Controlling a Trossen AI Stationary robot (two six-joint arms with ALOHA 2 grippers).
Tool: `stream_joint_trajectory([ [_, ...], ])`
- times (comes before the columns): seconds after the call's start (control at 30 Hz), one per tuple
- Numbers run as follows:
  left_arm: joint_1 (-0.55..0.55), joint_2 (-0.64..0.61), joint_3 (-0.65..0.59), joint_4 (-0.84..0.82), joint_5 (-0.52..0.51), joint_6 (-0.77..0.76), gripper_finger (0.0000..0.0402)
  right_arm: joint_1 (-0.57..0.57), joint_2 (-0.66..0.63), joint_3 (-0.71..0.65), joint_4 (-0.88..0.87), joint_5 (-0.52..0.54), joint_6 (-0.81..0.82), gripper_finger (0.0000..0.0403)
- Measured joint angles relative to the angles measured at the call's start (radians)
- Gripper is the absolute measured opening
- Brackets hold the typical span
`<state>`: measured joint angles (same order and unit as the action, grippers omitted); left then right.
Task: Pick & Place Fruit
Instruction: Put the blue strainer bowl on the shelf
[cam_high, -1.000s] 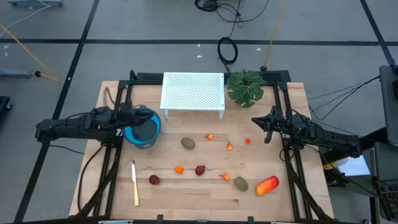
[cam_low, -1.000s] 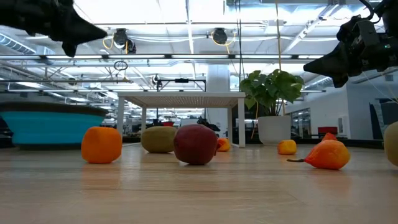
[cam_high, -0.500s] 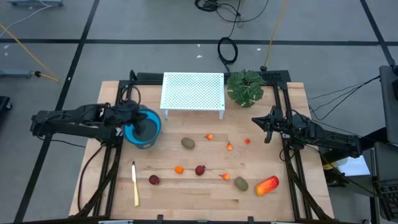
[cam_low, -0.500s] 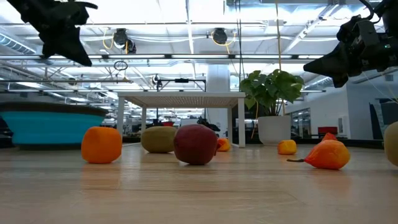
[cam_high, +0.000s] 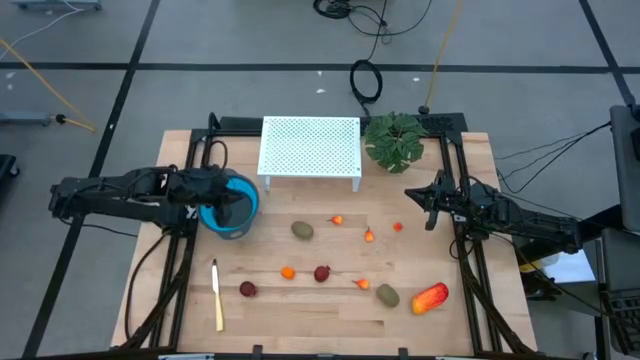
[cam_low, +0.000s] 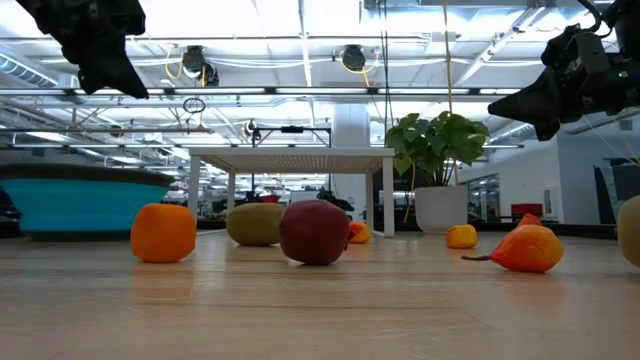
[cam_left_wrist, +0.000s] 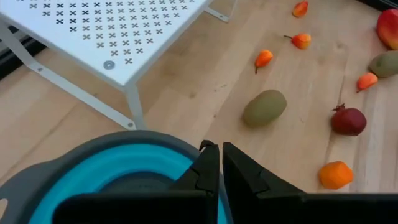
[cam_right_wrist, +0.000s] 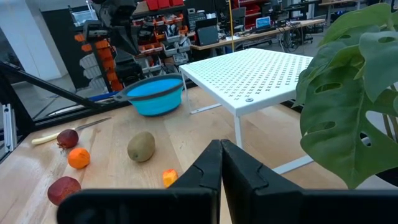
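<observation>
The fruit lies scattered on the wooden table: an oblong red-orange-yellow piece (cam_high: 430, 297), two olive-brown ovals (cam_high: 302, 230) (cam_high: 387, 295), dark red balls (cam_high: 322, 273) (cam_high: 247, 289) and tiny orange pieces such as one (cam_high: 287, 271). My left gripper (cam_high: 234, 200) hangs shut above the blue bowl (cam_high: 215, 222), its fingertips (cam_left_wrist: 219, 155) over the bowl's rim (cam_left_wrist: 112, 168) and well above it in the low view (cam_low: 125, 85). My right gripper (cam_high: 415, 195) is shut and waits raised at the table's right side, near the plant, touching nothing.
A white perforated stand (cam_high: 310, 148) sits at the far edge, with a leafy potted plant (cam_high: 394, 140) to its right. A slim cream knife (cam_high: 217, 295) lies near the left front. Bare wood lies between the fruit pieces and along the near edge.
My left gripper has tipped from pointing level toward the table's right to pointing down over the blue bowl, drawing back slightly toward the left. Its fingers stay shut. The right arm and all the fruit have kept still.
</observation>
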<state>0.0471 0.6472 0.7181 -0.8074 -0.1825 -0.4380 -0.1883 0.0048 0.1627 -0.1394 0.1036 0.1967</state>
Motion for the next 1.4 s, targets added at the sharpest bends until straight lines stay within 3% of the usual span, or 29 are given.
stream_joint_trajectory([
  [0.5,0.000,0.000,0.000,-0.007,-0.009,-0.082,0.0019,0.000,0.000,0.000,0.000,0.000,0.000,0.0004],
  [0.7,0.000,0.000,0.000,-0.093,-0.012,-0.174,0.0019,0.000,0.000,0.000,0.000,0.000,-0.008,0.0004],
  [0.8,0.007,0.006,0.000,-0.162,-0.061,-0.281,0.0019,0.000,0.000,0.000,0.000,0.000,-0.020,0.0004],
  [1.1,0.115,0.053,0.000,-0.358,-0.083,-0.486,0.0019,0.000,0.000,0.000,0.000,0.000,-0.034,0.0004],
  [1.4,0.252,0.127,0.000,-0.386,-0.084,-0.385,0.0019,0.000,0.000,0.000,0.000,0.000,-0.034,0.0004],
])
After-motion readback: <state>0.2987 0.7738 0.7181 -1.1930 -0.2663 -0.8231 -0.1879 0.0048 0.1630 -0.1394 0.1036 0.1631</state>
